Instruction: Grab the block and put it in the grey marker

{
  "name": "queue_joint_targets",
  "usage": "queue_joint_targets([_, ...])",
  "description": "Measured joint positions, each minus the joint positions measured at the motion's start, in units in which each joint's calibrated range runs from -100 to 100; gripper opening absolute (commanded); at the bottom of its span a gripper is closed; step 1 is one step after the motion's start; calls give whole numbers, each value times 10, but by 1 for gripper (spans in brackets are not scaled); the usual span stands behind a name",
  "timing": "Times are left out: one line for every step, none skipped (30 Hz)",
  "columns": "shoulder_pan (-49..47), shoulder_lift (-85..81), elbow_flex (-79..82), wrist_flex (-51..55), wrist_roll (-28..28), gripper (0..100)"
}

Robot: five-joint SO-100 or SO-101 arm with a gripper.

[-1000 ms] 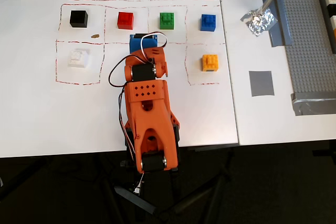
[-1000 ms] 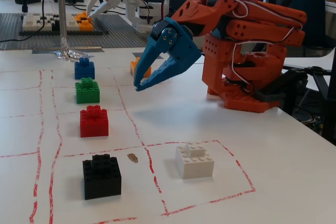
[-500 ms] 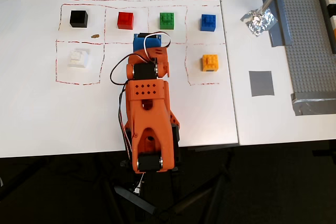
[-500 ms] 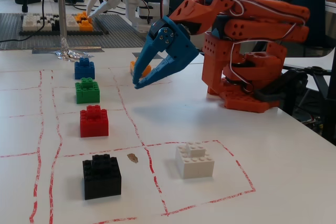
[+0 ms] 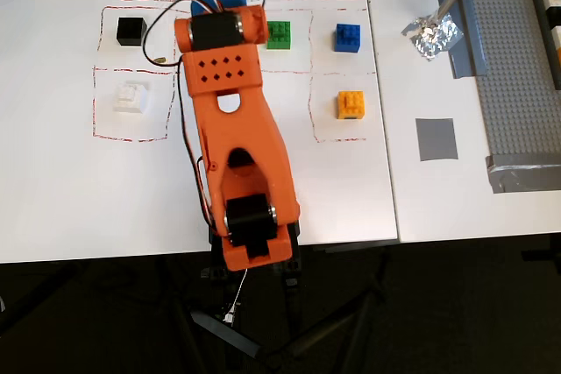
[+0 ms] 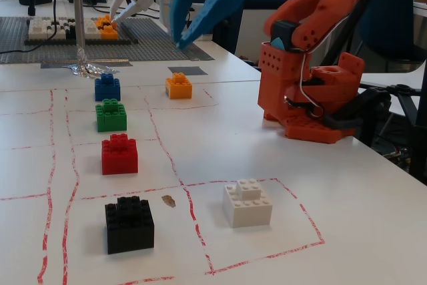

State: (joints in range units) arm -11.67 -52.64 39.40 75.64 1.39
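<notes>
Overhead view first: the block (image 5: 130, 96) sits alone in a red-dashed cell at the left of the white table (image 5: 456, 208), clear of everything. Above it, the black brick (image 5: 131, 31) in its own cell. The orange arm (image 5: 232, 120) stretches up the middle of the picture from its base at the near edge, covering the centre column; a green brick (image 5: 280, 34) peeks out just right of it, then the blue brick (image 5: 348, 38), and the orange-yellow brick (image 5: 351, 104) below that. Well off to the right, across a seam in the table, lies the grey marker (image 5: 436, 139), bare, with crumpled silver foil (image 5: 431, 36) above it and a grey studded baseplate (image 5: 526, 76) on the far right. The arm's body hides the fingers here.

Now the fixed view: the block (image 6: 247, 202) is up front right, the black brick (image 6: 129, 223) left of it, a red brick (image 6: 119, 154) behind. The gripper (image 6: 179, 35) hangs high over the back of the table, blue fingers (image 6: 220, 11) shut, gripping nothing. The grey marker (image 6: 187, 71) shows just behind the orange-yellow brick (image 6: 179, 86).
</notes>
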Motion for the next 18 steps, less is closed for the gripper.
queue_joint_targets([-33,18,-32,22,0,0])
queue_joint_targets([-66,36,-58,45,3,0])
queue_joint_targets([-100,53,-78,69,9,0])
queue_joint_targets([-136,70,-91,89,12,0])
queue_joint_targets([-171,81,-95,107,15,0])
queue_joint_targets([-206,89,-95,122,18,0])
queue_joint_targets([-239,97,-95,133,21,0])
queue_joint_targets([-274,102,-95,141,24,0])
queue_joint_targets([-306,104,-95,142,27,0])
queue_joint_targets([-339,109,-94,142,27,0])
queue_joint_targets([-369,116,-94,142,27,0])
queue_joint_targets([-397,129,-94,141,27,0])
queue_joint_targets([-422,146,-94,141,27,0])
queue_joint_targets([-445,169,-94,133,27,0])
queue_joint_targets([-463,195,-94,120,28,0])
queue_joint_targets([-479,223,-94,107,30,0])
queue_joint_targets([-491,250,-94,92,36,0])
queue_joint_targets([-501,274,-94,76,40,0])
